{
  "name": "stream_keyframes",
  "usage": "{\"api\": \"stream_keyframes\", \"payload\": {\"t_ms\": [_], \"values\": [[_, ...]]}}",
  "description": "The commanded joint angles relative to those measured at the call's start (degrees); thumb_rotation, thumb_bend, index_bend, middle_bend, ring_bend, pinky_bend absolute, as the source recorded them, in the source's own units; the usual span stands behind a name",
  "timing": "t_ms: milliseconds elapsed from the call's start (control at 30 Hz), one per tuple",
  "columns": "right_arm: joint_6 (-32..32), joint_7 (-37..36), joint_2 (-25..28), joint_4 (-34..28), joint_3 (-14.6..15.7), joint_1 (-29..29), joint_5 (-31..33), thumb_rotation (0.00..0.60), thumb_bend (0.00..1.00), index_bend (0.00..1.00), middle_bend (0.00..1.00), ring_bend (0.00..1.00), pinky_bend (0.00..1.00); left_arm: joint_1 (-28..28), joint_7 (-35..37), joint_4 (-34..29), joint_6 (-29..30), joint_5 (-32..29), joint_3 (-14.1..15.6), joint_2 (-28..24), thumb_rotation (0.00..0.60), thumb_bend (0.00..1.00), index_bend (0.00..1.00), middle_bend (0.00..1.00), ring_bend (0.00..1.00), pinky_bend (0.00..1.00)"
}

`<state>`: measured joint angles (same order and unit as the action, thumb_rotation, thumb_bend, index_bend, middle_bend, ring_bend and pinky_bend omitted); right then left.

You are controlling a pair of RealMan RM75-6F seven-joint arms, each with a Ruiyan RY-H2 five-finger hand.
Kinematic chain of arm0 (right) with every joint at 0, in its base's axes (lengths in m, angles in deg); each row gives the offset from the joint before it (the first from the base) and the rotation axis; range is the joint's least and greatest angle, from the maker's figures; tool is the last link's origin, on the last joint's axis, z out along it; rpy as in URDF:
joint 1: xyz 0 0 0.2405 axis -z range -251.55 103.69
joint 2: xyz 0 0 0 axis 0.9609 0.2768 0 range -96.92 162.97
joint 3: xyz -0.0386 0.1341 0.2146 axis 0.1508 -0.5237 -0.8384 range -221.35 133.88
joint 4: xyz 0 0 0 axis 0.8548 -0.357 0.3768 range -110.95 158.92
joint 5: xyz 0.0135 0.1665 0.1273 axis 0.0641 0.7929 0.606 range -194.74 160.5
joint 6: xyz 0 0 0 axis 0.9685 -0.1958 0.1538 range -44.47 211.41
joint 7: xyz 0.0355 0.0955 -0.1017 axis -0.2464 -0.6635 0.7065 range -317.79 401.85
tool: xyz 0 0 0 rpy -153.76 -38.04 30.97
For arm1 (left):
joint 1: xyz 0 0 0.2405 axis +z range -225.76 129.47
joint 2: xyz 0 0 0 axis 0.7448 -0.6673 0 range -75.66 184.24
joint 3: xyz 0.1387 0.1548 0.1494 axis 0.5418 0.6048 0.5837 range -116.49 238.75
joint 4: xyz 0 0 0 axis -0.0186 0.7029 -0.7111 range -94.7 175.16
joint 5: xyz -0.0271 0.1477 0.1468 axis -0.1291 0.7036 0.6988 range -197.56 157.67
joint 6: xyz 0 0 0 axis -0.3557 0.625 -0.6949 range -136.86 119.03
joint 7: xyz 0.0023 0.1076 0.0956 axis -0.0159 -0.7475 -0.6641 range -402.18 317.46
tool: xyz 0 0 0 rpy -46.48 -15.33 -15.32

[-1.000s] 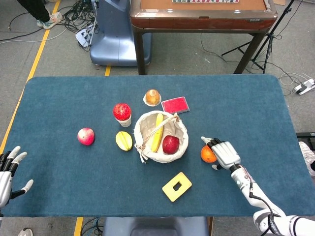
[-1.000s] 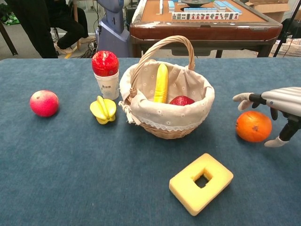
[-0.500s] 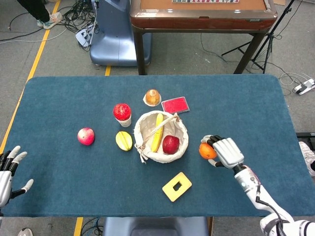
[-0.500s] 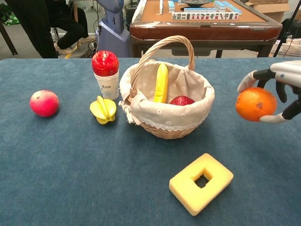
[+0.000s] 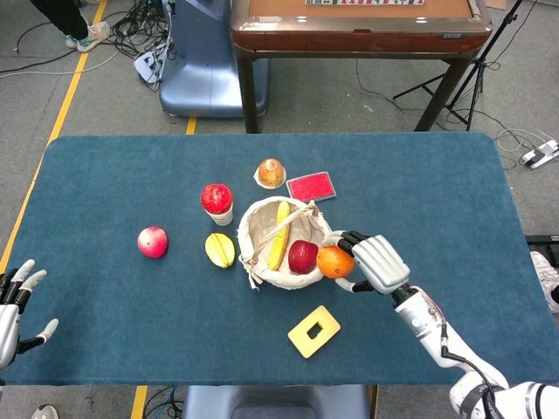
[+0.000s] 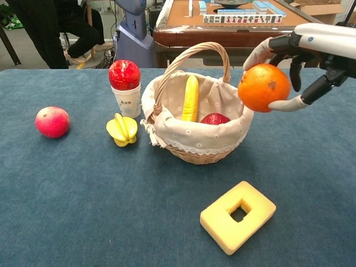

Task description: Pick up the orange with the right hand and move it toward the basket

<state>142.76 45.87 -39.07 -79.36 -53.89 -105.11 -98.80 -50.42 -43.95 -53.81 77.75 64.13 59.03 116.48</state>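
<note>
- While the fingers (image 6: 261, 51) of the right hand (image 6: 311, 47) curl around the orange (image 6: 264, 87), the thumb sits under it, so the hand holds the fruit up in the air.
- From the head view, that right hand (image 5: 377, 263) has the orange (image 5: 334, 261) right at the edge of the basket (image 5: 262, 272), on the side nearest the hand.
- From the chest view, the orange is up off the table (image 6: 83, 211), level with the rim of the basket (image 6: 194, 147) and just beside it.
- Inside the basket lie a yellow banana (image 6: 191, 98) and a red apple (image 6: 215, 118).
- Over at the far side, the left hand (image 5: 13, 304) shows at the table edge with its fingers spread apart and nothing in them.
- Near the front of the table lies a yellow foam block (image 6: 238, 216) with a hole in the middle.
- Beside the basket, away from the right hand, sit a yellow star fruit (image 6: 123, 129), a cup with a red fruit (image 6: 125, 81) on top, and further out a pink-red apple (image 6: 52, 122).
- Behind the basket, the head view shows a small orange-topped cup (image 5: 271, 173) and a red card (image 5: 311, 187).
</note>
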Motion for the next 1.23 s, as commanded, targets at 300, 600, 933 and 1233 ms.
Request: {"api": "stream_keyframes", "payload": {"t_ms": [300,600,933,1233], "values": [[-2.11,2.06,-3.04,0.57,-0.85,-2.97,4.09,0.6,0.31,0.06,0.09,0.16,0.56,0.41,0.7,0.61,-0.15,-0.78,-0.01,-0.01,0.6,0.26,0.18,0.0,0.0,0.0],[3.31,3.72,1.85,-0.73,2.64,0.72,-0.41,0.6,0.31,0.06,0.09,0.15,0.54,0.21,1.09,0.8,-0.19,-0.53,-0.26,-0.07,0.6,0.26,0.18,0.0,0.0,0.0],[16.19,11.08,5.83,0.29,6.8,10.26,-2.13,0.6,0.31,0.06,0.1,0.15,0.48,-0.23,1.59,1.36,-0.99,-0.76,-0.46,-0.04,0.6,0.26,0.18,0.0,0.0,0.0],[25.01,9.35,9.36,1.31,8.95,19.02,-0.31,0.6,0.31,0.06,0.11,0.15,0.48,-1.06,1.16,1.35,-1.7,-0.28,-0.62,0.29,0.6,0.26,0.18,0.0,0.0,0.0]]}}
